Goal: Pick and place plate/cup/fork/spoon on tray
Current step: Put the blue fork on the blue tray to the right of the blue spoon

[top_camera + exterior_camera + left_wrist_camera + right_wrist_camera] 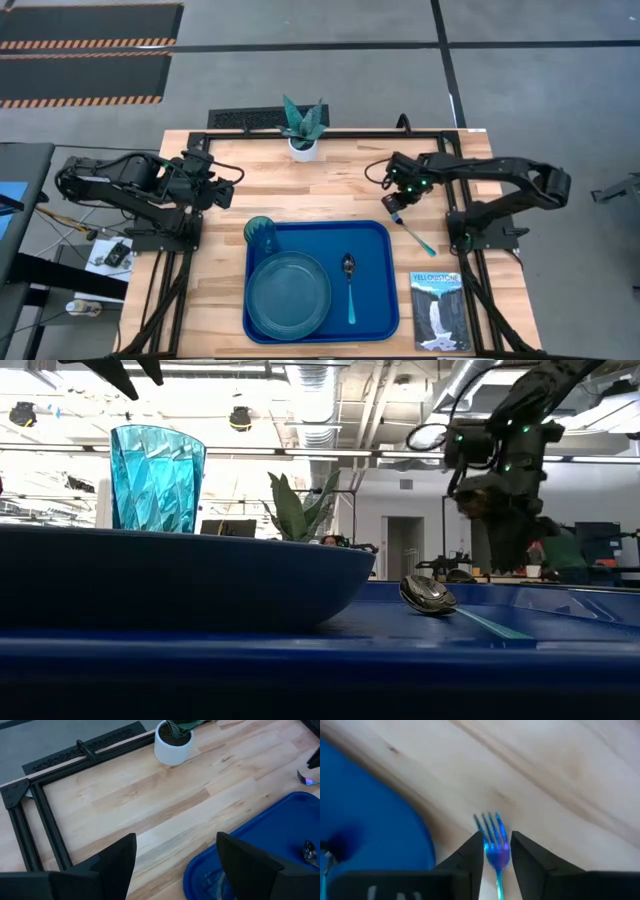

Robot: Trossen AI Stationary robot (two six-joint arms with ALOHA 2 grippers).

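A: High view?
B: Right gripper (396,207) is closing around the fork (412,231) near its head, off the tray (380,300) by its far right corner. Plate (288,293), cup (262,233), spoon (349,284) sit on tray. Left gripper (228,186) waits at table's left.

A: Wrist views?
B: Left fingers (118,857) spread wide, nothing btwn. Right fingers (472,855) straddle fork neck, prongs over bare wood.

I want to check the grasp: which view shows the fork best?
The right wrist view: the fork sits between the right gripper fingers, prongs clear. The high view shows it thin and small beside the tray; the low view hides it.
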